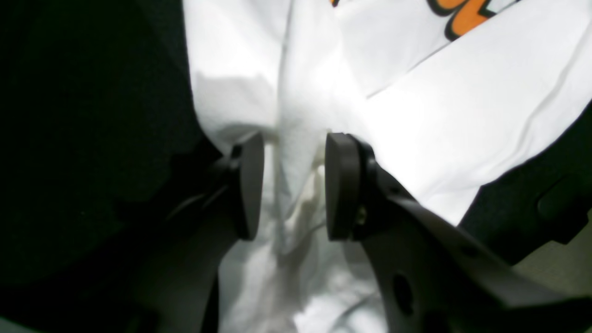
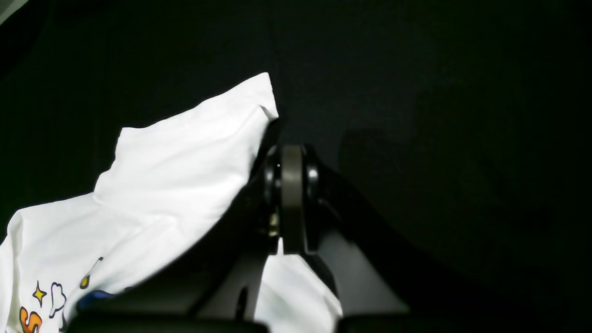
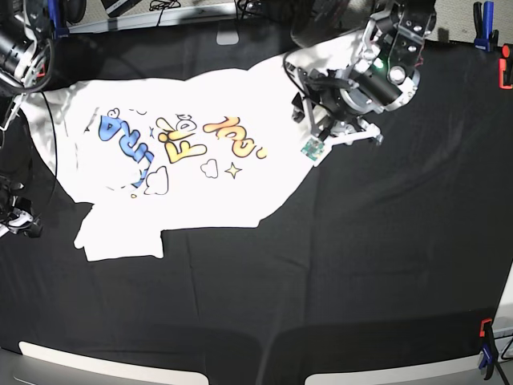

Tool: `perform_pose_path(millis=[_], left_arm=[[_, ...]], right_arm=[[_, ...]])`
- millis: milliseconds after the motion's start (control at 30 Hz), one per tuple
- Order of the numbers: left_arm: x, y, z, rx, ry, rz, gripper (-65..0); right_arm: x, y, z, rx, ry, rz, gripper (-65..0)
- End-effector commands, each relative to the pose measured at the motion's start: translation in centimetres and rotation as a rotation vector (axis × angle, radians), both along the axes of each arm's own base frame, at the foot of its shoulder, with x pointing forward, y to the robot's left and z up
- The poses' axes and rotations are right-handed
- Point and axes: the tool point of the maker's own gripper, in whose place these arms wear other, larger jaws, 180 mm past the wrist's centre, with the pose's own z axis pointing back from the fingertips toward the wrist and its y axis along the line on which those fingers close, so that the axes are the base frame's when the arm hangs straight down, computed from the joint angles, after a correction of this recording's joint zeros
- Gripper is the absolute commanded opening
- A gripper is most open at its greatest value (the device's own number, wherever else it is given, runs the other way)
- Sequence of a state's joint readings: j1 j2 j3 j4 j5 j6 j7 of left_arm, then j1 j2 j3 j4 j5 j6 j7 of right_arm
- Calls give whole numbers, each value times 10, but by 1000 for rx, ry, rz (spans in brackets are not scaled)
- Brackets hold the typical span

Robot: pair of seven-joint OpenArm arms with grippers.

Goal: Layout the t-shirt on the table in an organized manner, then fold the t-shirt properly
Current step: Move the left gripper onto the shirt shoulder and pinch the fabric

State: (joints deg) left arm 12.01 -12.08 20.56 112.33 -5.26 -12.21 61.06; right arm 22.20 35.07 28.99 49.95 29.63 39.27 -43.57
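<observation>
**T-shirt spread print-up, a bunch of its cloth between the left arm's fingers**

T-shirt of white short-sleeved cloth [image 3: 184, 160], printed with blue, yellow and orange cartoon letters, clouds and stars, lies across the far left part of the surface draped in wrinkled black cloth [image 3: 361, 273], print facing up and upside down in the base view. It is not flat — one corner trails toward the near left, and the opposite end rises in a ridge toward the arm at the top right.

At the left edge of the base view the right arm reaches in beside the shirt. Its wrist view shows the right gripper [image 2: 292, 155] with both fingers pressed together; a white corner of the shirt lies against their left side and more white shows below them, but whether any cloth is pinched between them cannot be told.

Further right, at the shirt's raised end, the left gripper [image 1: 293, 185] stands partly apart, its two dark flat fingers [image 1: 342, 185] on either side of a gathered fold of white cloth — the bunch lies in the gap but is not gripped. Orange lettering shows just beyond.

Red and blue clamps [image 3: 485, 24] sit at the surface's right-hand edges.
</observation>
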Motion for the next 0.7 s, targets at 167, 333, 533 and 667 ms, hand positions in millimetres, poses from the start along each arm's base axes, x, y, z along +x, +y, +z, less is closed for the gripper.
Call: perform_pose_path(millis=[167,333,533,667], left_arm=[[5,-2,2,-18,-19,7,-450],[-5,3,-31,8,70,16,-450],[-5,-2,-28,-18,74,14,-458],[-1,-5,-17,-34,42,12,-611]], right_arm=[[10,-10,29,-26,-76,-1,-650],[10,-11,29,-26,-76,-2,-650],[10,-11,29,-26,-77,-2,-650],[10,-10,29,-26,-77,-2,-650]])
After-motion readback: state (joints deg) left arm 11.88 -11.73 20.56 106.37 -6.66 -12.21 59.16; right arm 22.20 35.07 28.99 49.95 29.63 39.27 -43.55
